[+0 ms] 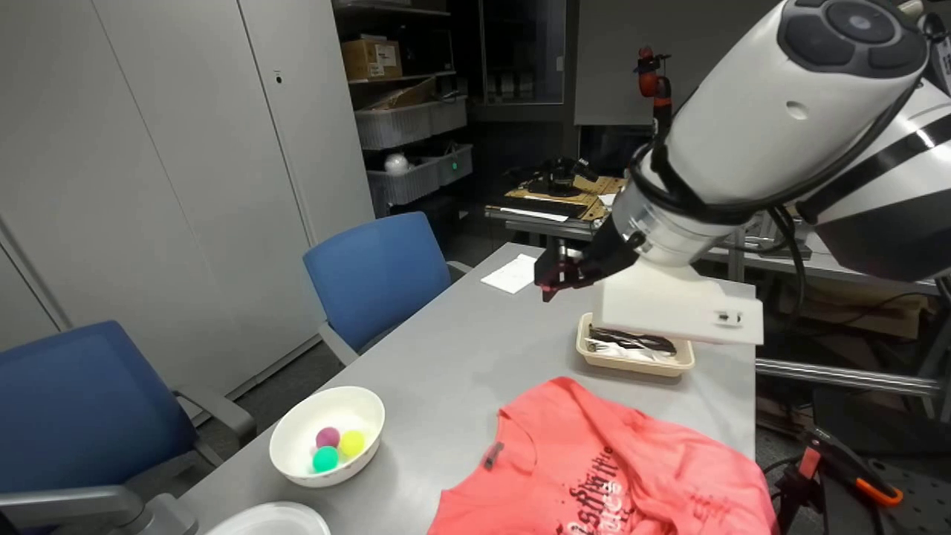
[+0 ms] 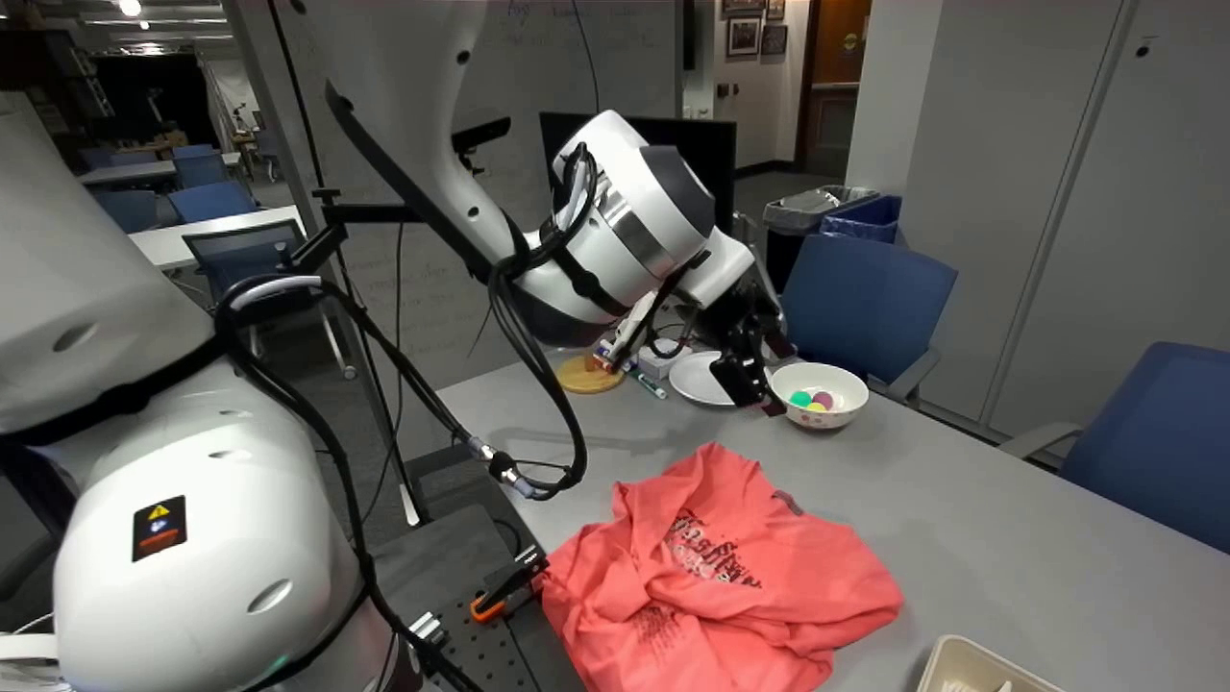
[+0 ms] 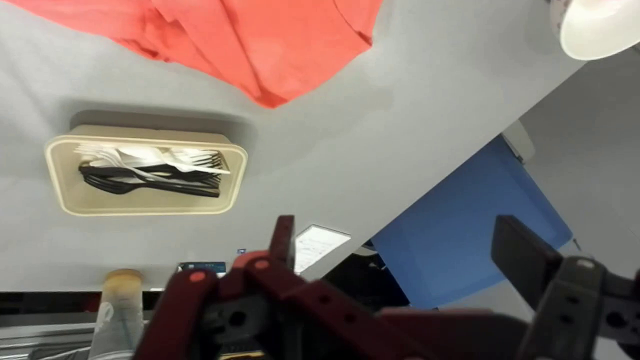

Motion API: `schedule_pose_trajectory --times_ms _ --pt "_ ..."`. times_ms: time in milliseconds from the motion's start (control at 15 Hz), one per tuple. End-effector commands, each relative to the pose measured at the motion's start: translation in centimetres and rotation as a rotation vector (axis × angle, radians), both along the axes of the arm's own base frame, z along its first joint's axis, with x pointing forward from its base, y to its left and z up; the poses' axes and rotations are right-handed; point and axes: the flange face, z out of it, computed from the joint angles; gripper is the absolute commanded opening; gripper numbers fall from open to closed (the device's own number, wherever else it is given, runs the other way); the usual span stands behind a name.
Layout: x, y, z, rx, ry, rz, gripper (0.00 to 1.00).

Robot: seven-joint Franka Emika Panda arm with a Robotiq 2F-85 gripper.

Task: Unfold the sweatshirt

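The coral sweatshirt (image 1: pixel 565 483) lies bunched and partly folded over itself on the grey table. Its dark print shows between creases in both exterior views, and the neckline with its dark tag faces the bowl side. In an exterior view the crumpled sweatshirt (image 2: pixel 740 586) reaches the table's edge near the robot base. Only part of the sweatshirt (image 3: pixel 280 45) enters the wrist view, at the top. My gripper (image 3: pixel 395 225) is raised above the table, apart from the fabric. Its fingers (image 3: pixel 520 255) stand wide apart, and nothing is held between them.
A beige tray (image 3: pixel 145 212) of black and white plastic cutlery sits close to the sweatshirt. Beyond its neck side stand a white bowl (image 1: pixel 327 479) with small coloured balls and a white plate (image 1: pixel 271 520). Blue chairs (image 1: pixel 383 275) line the table's long edge, near a paper sheet (image 1: pixel 511 273).
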Motion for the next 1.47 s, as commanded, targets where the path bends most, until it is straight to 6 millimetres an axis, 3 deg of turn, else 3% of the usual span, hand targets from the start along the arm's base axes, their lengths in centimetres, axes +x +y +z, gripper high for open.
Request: schedule_pose_trajectory --times_ms 0,533,600,667,933,1000,1133,1267,1333,1400 --pt "-0.3 -0.5 1.9 -0.05 -0.015 0.034 1.0" --pt "-4.1 -0.9 0.8 -0.092 0.121 0.095 1.0" --pt "-5.4 -0.7 1.0 -0.082 0.155 0.118 1.0" --pt "-3.2 -0.1 1.7 -0.059 0.193 0.14 1.0" --pt "-5.1 1.1 5.9 -0.033 0.246 0.178 1.0" --pt "-7.8 0.8 5.7 -0.062 0.236 0.179 1.0" --pt "-7.4 1.8 9.1 -0.076 0.242 0.189 1.0" --pt "-9.2 2.1 11.4 -0.087 0.24 0.189 1.0" --pt "-10.8 2.0 11.7 -0.109 0.227 0.163 1.0" --pt "-7.9 2.2 10.0 -0.109 0.242 0.16 1.0"
